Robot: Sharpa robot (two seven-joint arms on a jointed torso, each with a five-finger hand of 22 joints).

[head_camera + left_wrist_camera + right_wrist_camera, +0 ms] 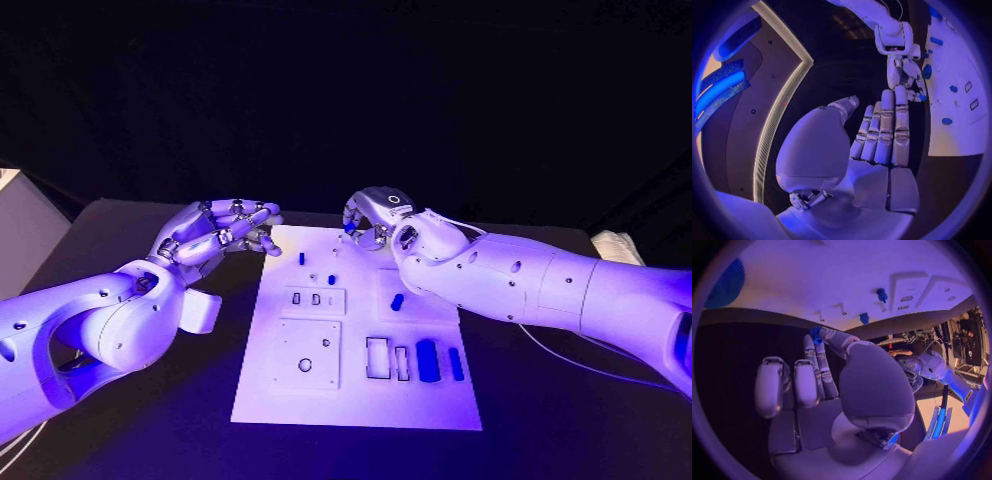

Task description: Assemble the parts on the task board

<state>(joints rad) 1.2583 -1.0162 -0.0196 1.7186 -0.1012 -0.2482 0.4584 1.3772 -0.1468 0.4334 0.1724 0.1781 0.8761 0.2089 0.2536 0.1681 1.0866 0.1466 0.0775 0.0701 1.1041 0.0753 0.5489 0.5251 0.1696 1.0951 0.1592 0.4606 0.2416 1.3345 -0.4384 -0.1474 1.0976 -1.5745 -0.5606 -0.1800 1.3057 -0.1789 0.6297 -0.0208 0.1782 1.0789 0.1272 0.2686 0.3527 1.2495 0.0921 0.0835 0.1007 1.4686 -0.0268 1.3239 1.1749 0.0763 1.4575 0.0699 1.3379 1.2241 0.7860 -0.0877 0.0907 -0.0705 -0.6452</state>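
- Leftmost, the left hand (pixel 219 232) hovers over the dark counter (pixel 144 430) just beside the far left corner of the white board (pixel 353 405). Its fingers (pixel 882 130) lie straight and side by side with nothing in them, so it looks parked clear of the work.
- On the board, small blue parts stand near the far edge, one (pixel 330 279) just left of the middle. Another blue part (pixel 397 301) lies further right, and longer blue bars (pixel 427 360) rest near the front beside open slots, probably waiting their turn.
- Rightmost, the right hand (pixel 378 215) hangs over the board's far edge. Its fingers (pixel 820 360) pinch a small blue piece (pixel 816 333) at their tips, likely carried there to be pressed into a seat on the board below.
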